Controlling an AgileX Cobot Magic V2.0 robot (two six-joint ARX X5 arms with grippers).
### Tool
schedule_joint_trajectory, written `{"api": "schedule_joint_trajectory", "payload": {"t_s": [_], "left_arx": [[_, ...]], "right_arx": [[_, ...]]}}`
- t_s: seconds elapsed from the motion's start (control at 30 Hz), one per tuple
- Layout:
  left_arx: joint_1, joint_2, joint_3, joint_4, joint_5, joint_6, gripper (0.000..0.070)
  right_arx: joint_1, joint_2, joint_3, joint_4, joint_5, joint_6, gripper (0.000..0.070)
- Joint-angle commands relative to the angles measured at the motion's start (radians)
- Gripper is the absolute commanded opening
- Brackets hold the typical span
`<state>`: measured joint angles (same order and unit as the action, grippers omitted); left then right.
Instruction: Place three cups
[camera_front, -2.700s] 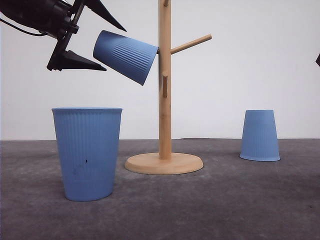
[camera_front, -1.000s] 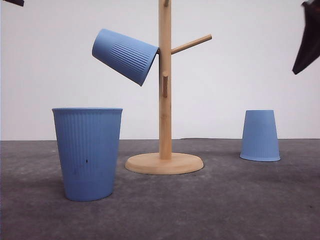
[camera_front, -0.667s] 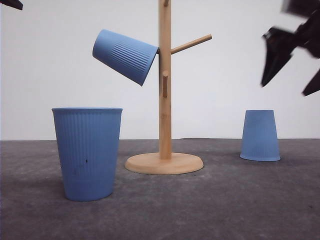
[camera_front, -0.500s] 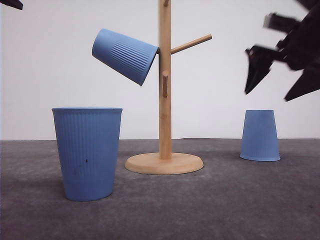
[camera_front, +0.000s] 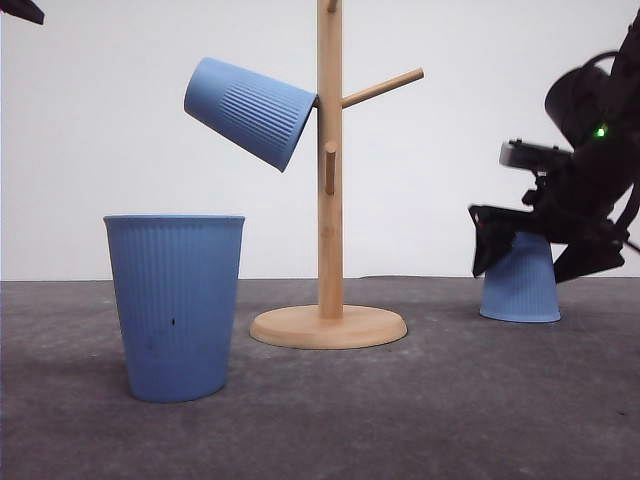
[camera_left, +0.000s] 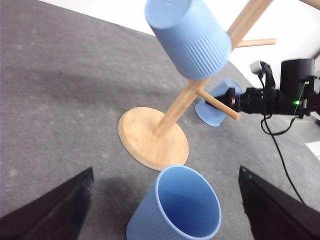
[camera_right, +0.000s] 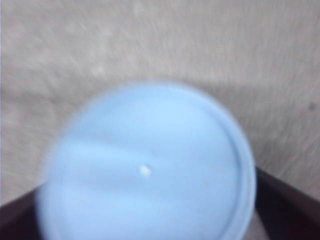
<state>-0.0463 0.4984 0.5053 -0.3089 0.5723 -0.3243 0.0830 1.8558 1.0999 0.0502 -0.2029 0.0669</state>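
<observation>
One light-blue ribbed cup (camera_front: 250, 108) hangs tilted on a left peg of the wooden rack (camera_front: 329, 200); it is also in the left wrist view (camera_left: 192, 35). A second cup (camera_front: 176, 305) stands upright at the front left, mouth up (camera_left: 182, 207). The third cup (camera_front: 520, 288) stands upside down at the right. My right gripper (camera_front: 535, 248) is open, and its fingers straddle that cup's upper part. Its flat base (camera_right: 145, 170) shows blurred between the dark fingers (camera_right: 287, 200). My left gripper (camera_left: 165, 172) is open and holds nothing, high above the upright cup.
The rack's round wooden base (camera_front: 328, 326) sits mid-table on the grey mat (camera_front: 400, 420). A right peg (camera_front: 385, 87) and a short front peg (camera_front: 329, 168) are bare. A cable (camera_left: 280, 150) trails from the right arm.
My right gripper has come down from the upper right and now stands around the upside-down cup. The left arm had drawn away up and left from the hung cup, which stays on its peg.
</observation>
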Motion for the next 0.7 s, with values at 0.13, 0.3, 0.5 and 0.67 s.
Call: {"api": "schedule_joint_trajectory", "payload": {"t_s": [0.13,0.3,0.5,0.67], "left_arx": [[0.0,0.004,0.009,0.009,-0.008,-0.006,0.0539],[0.0,0.004,0.009,0.009,-0.008,-0.005,0.0539],[0.0,0.004,0.009,0.009,-0.007,-0.005,0.0539],[0.0,0.004,0.009,0.009,-0.007,-0.005,0.0539]], "right_arx": [[-0.001,-0.001,0.015,0.016,-0.014,0.0,0.0369],[-0.005,-0.078,0.015,-0.057,-0.062,0.002,0.0369],[-0.018,-0.229,0.01,-0.21,-0.164,0.046,0.0369],[-0.062,-0.384,-0.081,-0.194,-0.285,0.085,0.0369]]}}
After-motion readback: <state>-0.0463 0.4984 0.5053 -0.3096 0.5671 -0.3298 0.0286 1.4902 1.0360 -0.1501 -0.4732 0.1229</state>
